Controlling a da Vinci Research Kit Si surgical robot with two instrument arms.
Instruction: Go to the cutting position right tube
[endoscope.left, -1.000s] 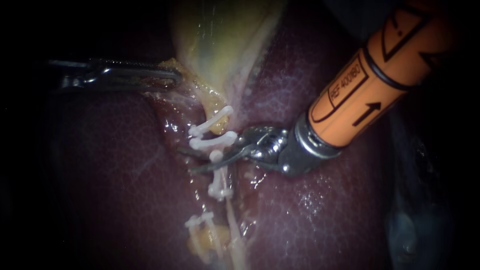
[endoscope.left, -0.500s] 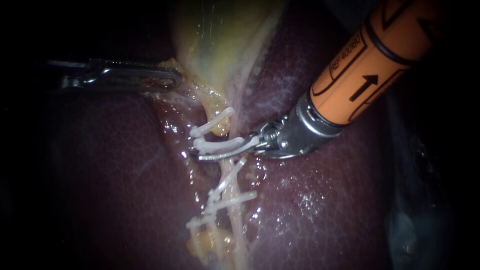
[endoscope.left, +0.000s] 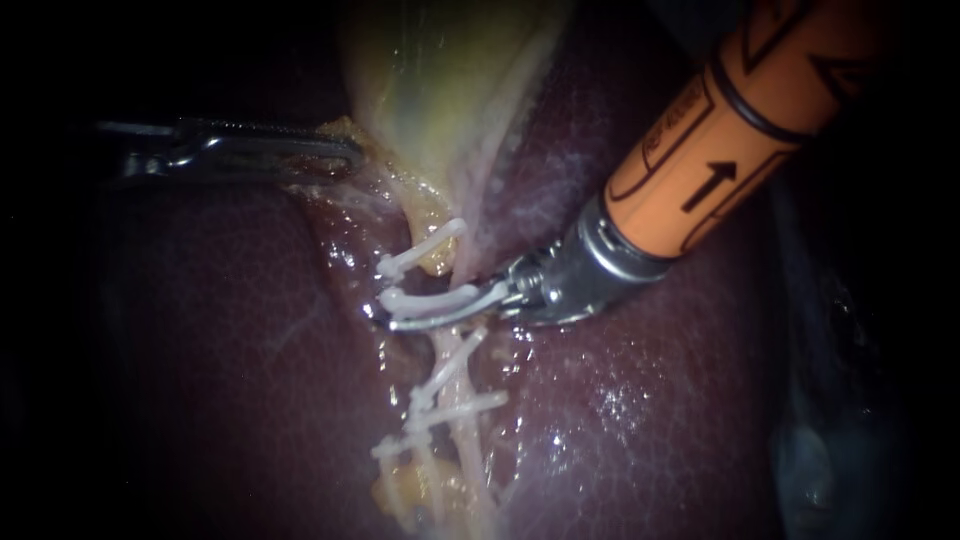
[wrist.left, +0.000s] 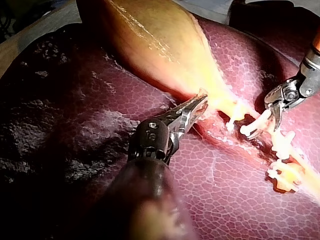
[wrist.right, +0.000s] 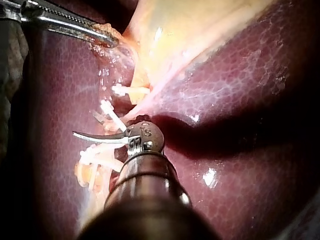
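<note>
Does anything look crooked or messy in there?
Only the lower white clips: they lie at different slants, nearly crossing, over the tubes below the gallbladder. Nothing looks torn or spilled.

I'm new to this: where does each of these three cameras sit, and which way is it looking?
Endoscope view: sits close over the tissue, facing the white clips; the left instrument enters from the left, the right instrument from the upper right.
Left wrist view: rides the left arm, looking along its own instrument toward the gallbladder.
Right wrist view: rides the right arm, looking along its own instrument at the clips.
Shared: all three show the clips, the liver and both instruments.
</note>
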